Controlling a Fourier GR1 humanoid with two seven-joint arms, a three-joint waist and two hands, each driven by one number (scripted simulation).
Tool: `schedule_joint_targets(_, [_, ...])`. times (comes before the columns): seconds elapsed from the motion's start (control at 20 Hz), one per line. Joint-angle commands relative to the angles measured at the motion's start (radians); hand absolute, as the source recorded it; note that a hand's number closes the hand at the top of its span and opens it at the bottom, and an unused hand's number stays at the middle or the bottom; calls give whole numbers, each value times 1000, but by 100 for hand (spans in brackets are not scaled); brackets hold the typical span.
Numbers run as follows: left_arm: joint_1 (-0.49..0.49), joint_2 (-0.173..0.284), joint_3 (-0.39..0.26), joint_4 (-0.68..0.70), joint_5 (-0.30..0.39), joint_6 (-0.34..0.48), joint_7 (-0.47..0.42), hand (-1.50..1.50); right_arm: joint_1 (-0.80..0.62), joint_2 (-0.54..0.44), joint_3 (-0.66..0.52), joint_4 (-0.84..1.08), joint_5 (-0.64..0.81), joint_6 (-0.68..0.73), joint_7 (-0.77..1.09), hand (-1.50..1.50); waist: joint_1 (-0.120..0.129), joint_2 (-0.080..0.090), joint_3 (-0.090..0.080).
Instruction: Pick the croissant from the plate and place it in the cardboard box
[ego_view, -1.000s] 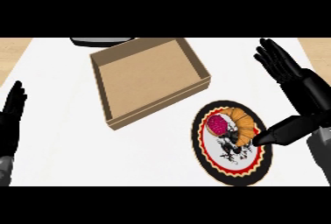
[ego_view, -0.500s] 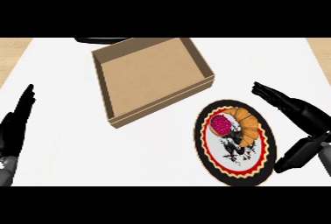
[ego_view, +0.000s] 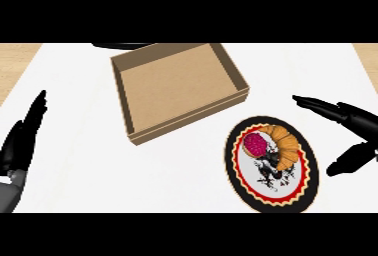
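Observation:
A golden-brown croissant (ego_view: 285, 141) lies on the upper part of a round plate (ego_view: 246, 186) with a black and red rim, beside a dark pink patch. The open cardboard box (ego_view: 176, 87) sits up and to the left of the plate, with nothing inside. My right hand (ego_view: 350, 117) hangs open just right of the plate, fingers stretched toward the croissant and thumb lower down, touching nothing. At the left edge my left hand (ego_view: 23, 136) rests open with fingers pointing up.
The white counter top (ego_view: 88, 170) runs under everything, with wooden surface at the top corners. A dark object (ego_view: 122, 45) shows just behind the box's far edge.
My right hand has pulled back to the right, off the plate, and turned its fingers more level. The view has shifted slightly, so box and plate sit a bit further right.

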Motion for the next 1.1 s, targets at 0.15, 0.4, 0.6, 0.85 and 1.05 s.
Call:
schedule_joint_targets(0.15, [-6, -26, -17, 6, -40, 26, 24, 0, -184, -24, 166, 189, 262, -5, -158, -150, 5, -8, -3])
schedule_joint_targets(0.4, [-5, -35, -4, 22, -57, 27, 30, 0, -258, 46, 288, 278, 406, -23, -127, -150, -25, -16, -5])
schedule_joint_targets(0.6, [55, -37, 23, 8, -51, 5, -5, 0, -363, 158, 304, 389, 448, 9, -79, -150, -28, -18, -6])
schedule_joint_targets(0.85, [31, -19, 92, 40, -47, -56, -11, 0, -423, 230, 285, 576, 550, -108, -132, -150, -40, -19, -6])
schedule_joint_targets(1.05, [137, -19, 108, -43, -69, -50, -19, 0, -390, 262, 268, 563, 574, -119, -128, -150, -45, -25, -6])
